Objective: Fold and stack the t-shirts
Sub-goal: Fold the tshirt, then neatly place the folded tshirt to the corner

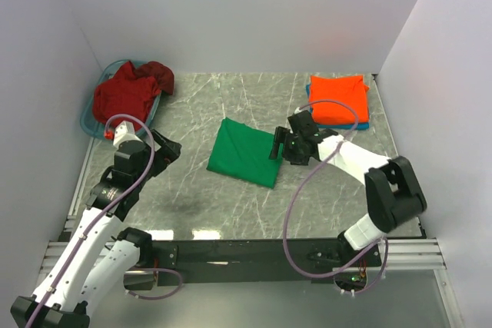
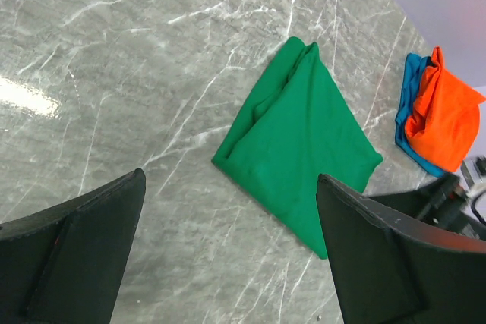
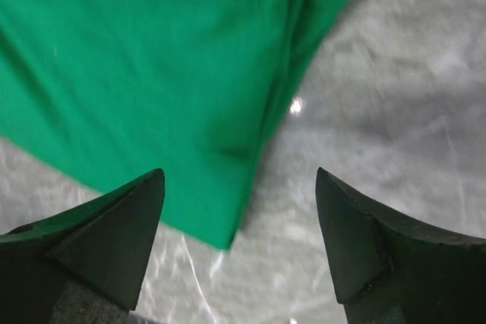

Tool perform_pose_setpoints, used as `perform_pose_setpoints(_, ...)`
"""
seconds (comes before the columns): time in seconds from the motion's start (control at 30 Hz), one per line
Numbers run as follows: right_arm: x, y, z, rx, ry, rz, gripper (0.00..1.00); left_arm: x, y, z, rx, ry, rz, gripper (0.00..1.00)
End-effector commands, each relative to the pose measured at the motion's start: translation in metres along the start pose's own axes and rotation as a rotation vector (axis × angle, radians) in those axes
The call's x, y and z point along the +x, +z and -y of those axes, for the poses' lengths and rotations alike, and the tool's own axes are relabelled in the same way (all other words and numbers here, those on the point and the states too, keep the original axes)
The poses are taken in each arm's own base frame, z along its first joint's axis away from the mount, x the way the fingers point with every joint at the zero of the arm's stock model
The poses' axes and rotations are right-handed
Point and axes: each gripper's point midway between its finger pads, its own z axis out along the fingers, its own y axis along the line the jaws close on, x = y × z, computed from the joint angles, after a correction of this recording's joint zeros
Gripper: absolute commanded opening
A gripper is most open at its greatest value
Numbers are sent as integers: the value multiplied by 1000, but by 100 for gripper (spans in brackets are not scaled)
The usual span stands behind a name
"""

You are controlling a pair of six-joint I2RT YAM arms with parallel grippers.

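The green t-shirt [image 1: 246,153] lies folded into a flat rectangle at the middle of the table, also shown as the green t-shirt [image 2: 300,138] and the green t-shirt [image 3: 152,73]. My right gripper [image 1: 278,146] hovers open over its right edge; in the right wrist view the right gripper [image 3: 239,180] has nothing between its fingers. The orange t-shirt [image 1: 338,97] lies folded on top of the blue t-shirt [image 1: 360,124] at the back right. The dark red t-shirt [image 1: 129,91] lies crumpled in the basket. My left gripper [image 1: 171,148] is open, left of the green t-shirt.
A light blue plastic basket [image 1: 89,117] stands at the back left corner against the wall. White walls close in the table on three sides. A purple cable loops from each arm.
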Motion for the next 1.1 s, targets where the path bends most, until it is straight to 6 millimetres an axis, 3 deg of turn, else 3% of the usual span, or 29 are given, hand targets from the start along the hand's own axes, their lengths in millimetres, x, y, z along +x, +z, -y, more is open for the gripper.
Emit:
perform_pose_setpoints(0.0,-34,7,-18,1,13,93,84,1,-1,1,15,11,-3,100)
perform_pose_setpoints(0.2,-32,35,-18,20,28,35,72,4,-1,2,20,15,-19,99)
perform_pose_setpoints(0.6,-3,61,-9,128,7,-50,68,9,6,4,28,26,-45,99)
perform_pose_setpoints(0.7,-1,68,-11,124,9,-66,54,8,7,5,23,30,-47,99)
perform_pose_setpoints(0.73,-4,70,-13,121,8,-58,41,8,7,5,22,30,-46,99)
perform_pose_setpoints(0.8,-8,73,-14,119,-10,-47,26,7,7,5,16,32,-44,99)
perform_pose_setpoints(0.93,-39,69,-16,162,-102,36,14,3,5,3,8,28,-30,99)
perform_pose_setpoints(1.07,-74,56,-22,171,-247,134,8,0,2,-2,-15,23,-10,100)
